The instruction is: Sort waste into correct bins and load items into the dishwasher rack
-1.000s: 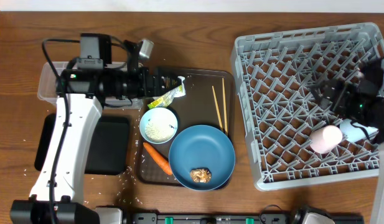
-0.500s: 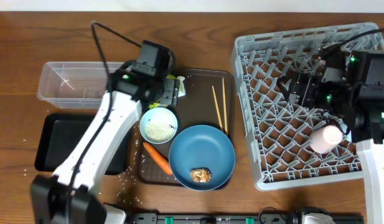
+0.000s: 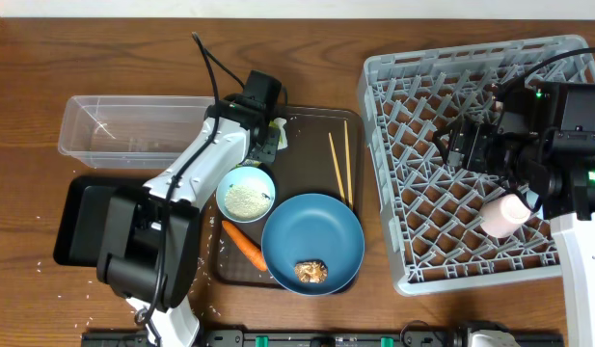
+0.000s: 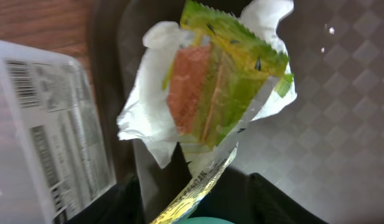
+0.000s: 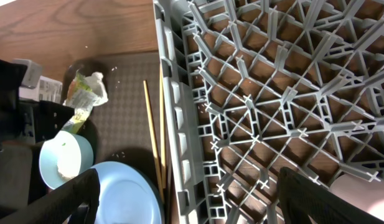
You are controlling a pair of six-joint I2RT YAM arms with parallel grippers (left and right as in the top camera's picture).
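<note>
A crumpled white and yellow-green wrapper (image 4: 210,81) lies at the back left corner of the brown serving tray (image 3: 307,130). My left gripper (image 4: 195,186) is right over it, jaws apart, with the wrapper's yellow tail running between the fingers (image 4: 276,199). In the overhead view the left gripper (image 3: 268,135) sits beside the clear tub (image 3: 123,130). My right gripper (image 5: 192,202) hangs open and holds nothing, above the left part of the grey dishwasher rack (image 3: 393,87). A pink cup (image 3: 506,214) lies in the rack.
On the brown tray are a small light blue bowl (image 3: 246,196) with rice, a dark blue plate (image 3: 312,236) holding a brown lump (image 3: 311,272), a carrot (image 3: 244,244) and two chopsticks (image 3: 340,164). A black tray (image 3: 80,226) lies front left. Rice grains (image 3: 196,275) dot the table.
My left arm has swung from over the clear tub to the wrapper, and its jaws have narrowed. My right arm has moved left across the rack.
</note>
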